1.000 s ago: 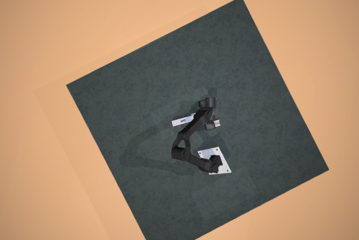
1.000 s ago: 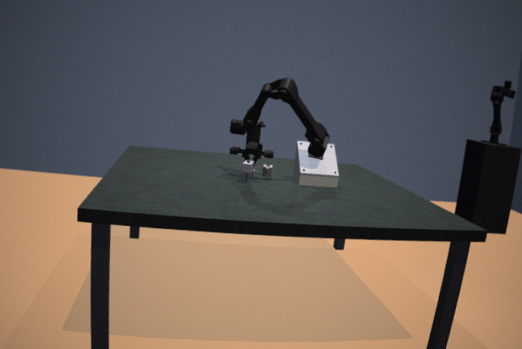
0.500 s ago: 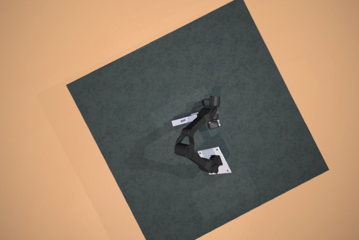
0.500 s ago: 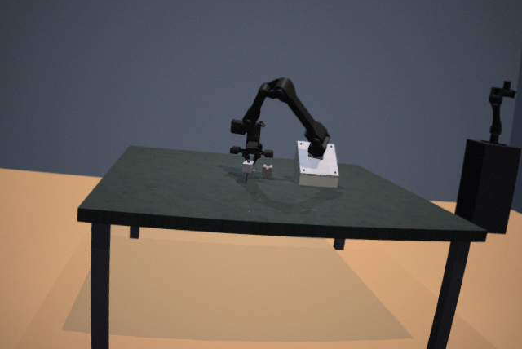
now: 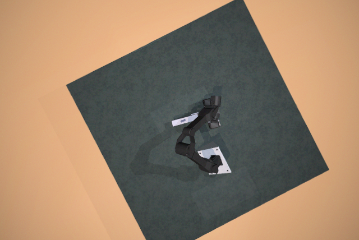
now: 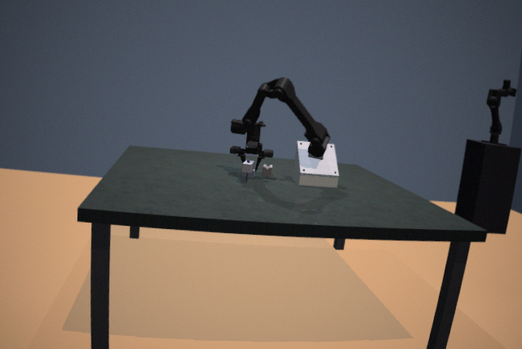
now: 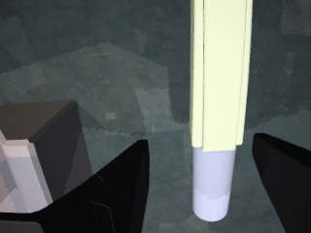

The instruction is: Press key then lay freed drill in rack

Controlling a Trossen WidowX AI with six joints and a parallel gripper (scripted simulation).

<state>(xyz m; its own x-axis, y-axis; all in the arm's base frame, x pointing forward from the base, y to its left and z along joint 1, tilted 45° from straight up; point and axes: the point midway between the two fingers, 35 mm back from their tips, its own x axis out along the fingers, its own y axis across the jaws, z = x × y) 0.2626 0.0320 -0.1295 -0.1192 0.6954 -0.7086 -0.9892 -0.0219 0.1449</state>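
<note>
I'm keeping my gripper point(image 5: 213, 123) point(image 6: 250, 164) point(image 7: 201, 146) partly open, fingers apart, w/ a gap showing on each side of the pale cylinder point(image 7: 212, 182), prob. the drill's end. That cylinder is lying between my fingertips in the wrist view, nearer the right-hand one in frame, and is sticking out of a pale-yellow bar point(image 7: 221, 73). The white slotted bar point(image 5: 178, 121) point(image 6: 248, 166) is sitting near me on the tabletop point(image 5: 115, 95) point(image 6: 168, 193); its far part is running under my arm point(image 5: 198, 123) point(image 6: 294, 104) from above. The notched block, prob. the rack point(image 6: 267, 170) point(image 7: 60, 146), is standing just beside, off the left-hand finger in the wrist view. My arm is rising from the white sloped base point(image 5: 224, 167) point(image 6: 318, 180), bending at a high elbow & coming down w/ the gripper pointing at the tabletop. From the top, the arm is hiding my fingertips; in the exterior view, the slotted bar's end is covering part of one finger. The yellow bar is running out of the wrist frame's upper edge, & I can't tell which part is the key.
</note>
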